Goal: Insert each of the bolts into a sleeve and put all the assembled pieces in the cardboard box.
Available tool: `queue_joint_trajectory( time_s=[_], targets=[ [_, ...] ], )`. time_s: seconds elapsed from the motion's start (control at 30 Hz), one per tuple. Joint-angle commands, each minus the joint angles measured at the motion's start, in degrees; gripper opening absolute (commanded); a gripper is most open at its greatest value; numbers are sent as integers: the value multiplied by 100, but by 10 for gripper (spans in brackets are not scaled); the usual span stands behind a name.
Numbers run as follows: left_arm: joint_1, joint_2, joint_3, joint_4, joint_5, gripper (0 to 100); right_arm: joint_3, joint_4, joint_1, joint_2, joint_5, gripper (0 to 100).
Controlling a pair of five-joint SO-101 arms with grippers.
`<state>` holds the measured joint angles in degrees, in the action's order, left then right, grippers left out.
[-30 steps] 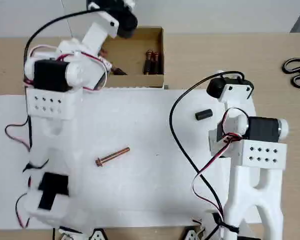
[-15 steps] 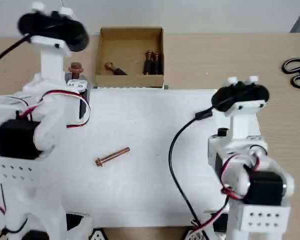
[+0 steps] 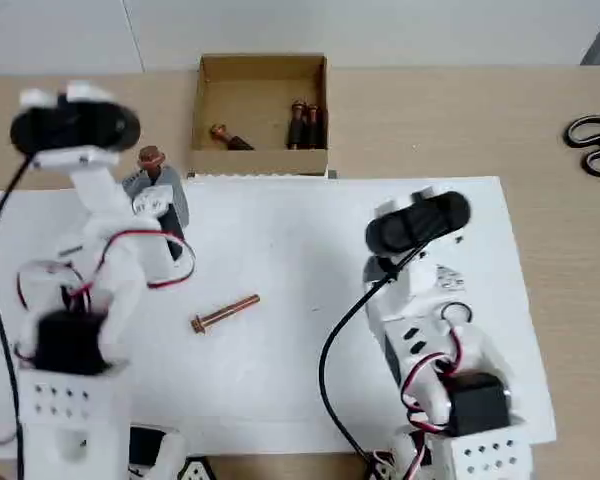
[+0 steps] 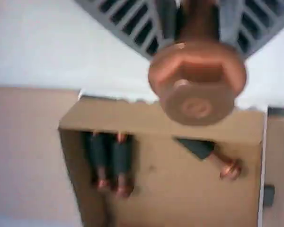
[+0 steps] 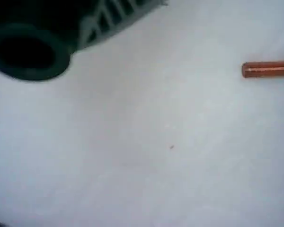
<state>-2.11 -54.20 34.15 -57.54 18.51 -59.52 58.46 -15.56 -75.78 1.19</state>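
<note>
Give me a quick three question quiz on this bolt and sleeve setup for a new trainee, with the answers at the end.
1. Multiple choice: how many assembled pieces lie in the cardboard box? A one, B three, C five.
2. True or false: the left gripper holds a bolt by its shank.
3. Fill in: the loose bolt lies on the white ____.
Key: 1 B; 2 true; 3 sheet.

White arms (image 3: 120,280), black servos (image 3: 68,343), black cables (image 3: 323,347), grey fingers (image 4: 130,19)
</note>
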Motion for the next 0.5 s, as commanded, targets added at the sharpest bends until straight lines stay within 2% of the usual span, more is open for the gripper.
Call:
queue_joint_trajectory(
  time_s=[0.0,0.23,0.47],
  targets=[
    [-18,-1029,1007,914,105,6,-264,-470,-242,-242,-79,2],
    [-26,-2488,2527,1477,193,6,-1240,-1253,-822,-602,-53,2],
    [-26,-3481,3116,1644,1011,6,-2145,-2088,-1516,-1270,-35,2]
  ],
)
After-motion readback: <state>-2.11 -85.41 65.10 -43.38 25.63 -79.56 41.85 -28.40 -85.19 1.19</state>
